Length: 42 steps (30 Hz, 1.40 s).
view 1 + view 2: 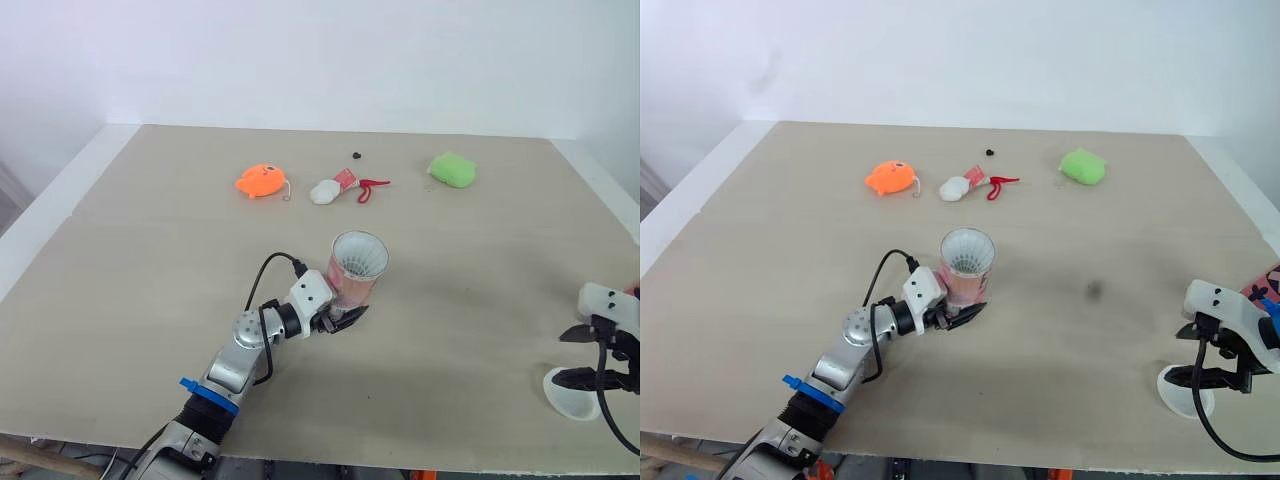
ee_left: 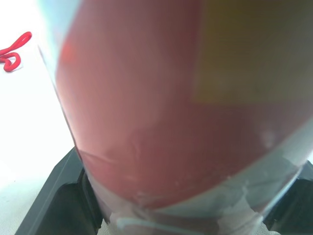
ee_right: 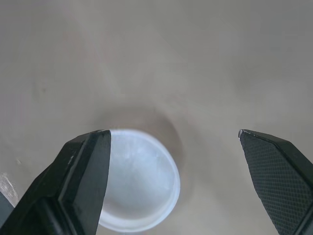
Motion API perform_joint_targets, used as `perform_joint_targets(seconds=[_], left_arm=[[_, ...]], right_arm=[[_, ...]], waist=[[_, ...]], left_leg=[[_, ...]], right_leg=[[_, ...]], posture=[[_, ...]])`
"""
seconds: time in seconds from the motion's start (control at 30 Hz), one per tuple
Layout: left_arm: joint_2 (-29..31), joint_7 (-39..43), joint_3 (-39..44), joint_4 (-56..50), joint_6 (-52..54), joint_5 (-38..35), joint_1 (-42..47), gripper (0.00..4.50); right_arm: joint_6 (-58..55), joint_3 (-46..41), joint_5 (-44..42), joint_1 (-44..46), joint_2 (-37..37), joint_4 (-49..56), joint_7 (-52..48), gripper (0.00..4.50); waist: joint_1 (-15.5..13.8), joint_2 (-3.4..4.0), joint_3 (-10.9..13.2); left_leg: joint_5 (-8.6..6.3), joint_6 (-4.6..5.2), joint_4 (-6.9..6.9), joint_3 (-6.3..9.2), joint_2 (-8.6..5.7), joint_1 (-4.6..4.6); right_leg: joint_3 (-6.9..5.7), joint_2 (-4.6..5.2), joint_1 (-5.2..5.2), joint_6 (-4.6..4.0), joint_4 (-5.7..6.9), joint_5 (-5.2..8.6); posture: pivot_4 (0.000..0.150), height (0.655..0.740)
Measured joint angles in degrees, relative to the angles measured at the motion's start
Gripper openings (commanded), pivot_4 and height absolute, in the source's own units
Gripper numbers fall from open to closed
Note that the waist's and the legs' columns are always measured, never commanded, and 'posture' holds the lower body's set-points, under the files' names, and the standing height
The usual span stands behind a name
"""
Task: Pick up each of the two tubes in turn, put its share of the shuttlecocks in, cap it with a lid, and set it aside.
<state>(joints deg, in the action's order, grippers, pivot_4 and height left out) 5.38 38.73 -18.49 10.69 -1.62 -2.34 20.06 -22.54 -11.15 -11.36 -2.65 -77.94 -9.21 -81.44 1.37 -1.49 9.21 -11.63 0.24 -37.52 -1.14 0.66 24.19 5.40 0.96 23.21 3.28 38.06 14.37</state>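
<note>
Near the middle of the table (image 1: 130,260) the left gripper (image 1: 340,319) grips the shuttlecock tube (image 1: 354,278), while the right gripper (image 3: 173,133), spread wide above the white lid (image 3: 141,182), should centre over it before closing

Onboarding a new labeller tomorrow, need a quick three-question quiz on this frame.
1. True or false: the left gripper is shut on the tube.
2. The white lid lies: A) on the tube, B) on the table below the right gripper, C) in the left gripper.
3. Fill in: the right gripper's jaws are ____.
Key: 1 true; 2 B; 3 open.
</note>
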Motion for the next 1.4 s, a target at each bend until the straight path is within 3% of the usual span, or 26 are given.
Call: perform_joint_targets(seconds=[0.2,0.3,0.53,0.6,0.83,0.93,1.03,1.17,1.4], left_arm=[[0.3,0.0,-0.3,0.1,-0.5,0.2,0.1,3.46],[0.5,-0.1,-0.3,0.8,-0.8,0.5,0.6,3.46],[1.1,0.3,-0.1,2.0,-1.1,0.6,1.7,3.46],[1.3,0.4,0.0,2.3,-1.3,0.6,2.0,3.46],[1.8,0.3,0.3,2.6,-1.8,0.6,2.0,3.46],[1.9,0.2,0.6,2.6,-2.0,0.6,1.9,3.46],[1.9,0.4,0.8,3.0,-2.0,0.7,2.6,3.46],[1.8,0.7,0.8,4.1,-2.3,0.7,3.5,3.46],[1.4,3.5,0.3,4.3,0.8,-0.7,5.7,3.46]], right_arm=[[2.8,3.7,3.9,0.4,0.4,-4.0,1.7,4.46],[3.3,4.3,4.7,1.4,1.4,-4.7,2.9,3.62],[4.0,4.9,4.8,3.2,2.7,-5.3,2.2,0.55],[4.0,5.0,4.7,3.5,3.1,-5.3,1.6,0.14],[2.3,4.7,2.2,4.6,4.7,-4.9,0.5,0.14],[-1.6,4.4,-3.6,9.5,8.2,-1.1,-0.6,0.14],[-8.1,3.9,-11.6,23.2,11.2,6.9,-0.2,0.14],[-10.9,8.8,-13.4,42.7,17.5,12.3,2.0,0.14],[-9.1,20.3,-9.0,57.9,24.4,13.0,1.6,0.14]], waist=[[0.0,0.0,0.0],[0.0,-0.18,0.0],[0.0,-0.33,0.0],[0.1,-0.43,0.0],[0.3,-0.46,0.0],[0.8,-0.3,0.0],[1.4,0.28,0.3],[1.3,0.16,0.3],[1.0,0.2,0.3]], left_leg=[[0.0,0.0,0.0,-0.24,-0.02,-0.08],[0.0,0.0,-0.03,-0.27,-0.01,-0.14],[0.01,0.01,-0.04,-0.34,0.0,-0.24],[0.01,0.02,-0.04,-0.36,0.03,-0.3],[0.01,0.02,-0.03,-0.46,0.11,-0.52],[0.02,0.02,-0.03,-0.46,0.1,-0.54],[0.07,0.07,-0.03,-0.44,-0.04,-0.58],[0.08,0.05,0.0,-0.39,0.12,-0.51],[0.0,0.02,0.01,-0.34,0.1,0.24]], right_leg=[[0.27,-0.01,0.01,0.14,0.0,-0.03],[0.26,-0.04,-0.05,0.13,0.0,-0.08],[0.31,-0.08,-0.1,0.1,0.0,-0.14],[0.35,-0.1,-0.11,0.08,-0.01,-0.18],[0.48,-0.23,-0.21,-0.18,0.0,-0.17],[0.67,-0.33,-0.2,0.06,0.0,-0.35],[0.97,-0.35,-0.15,0.23,0.0,-0.5],[0.87,-0.62,-0.07,0.02,0.0,-0.49],[0.82,-0.34,0.51,-0.13,-0.03,-0.56]], posture=[[0.15,0.74],[0.15,0.74],[0.15,0.74],[0.15,0.74],[0.15,0.74],[0.15,0.74],[0.15,0.74],[0.15,0.74],[0.15,0.74]])
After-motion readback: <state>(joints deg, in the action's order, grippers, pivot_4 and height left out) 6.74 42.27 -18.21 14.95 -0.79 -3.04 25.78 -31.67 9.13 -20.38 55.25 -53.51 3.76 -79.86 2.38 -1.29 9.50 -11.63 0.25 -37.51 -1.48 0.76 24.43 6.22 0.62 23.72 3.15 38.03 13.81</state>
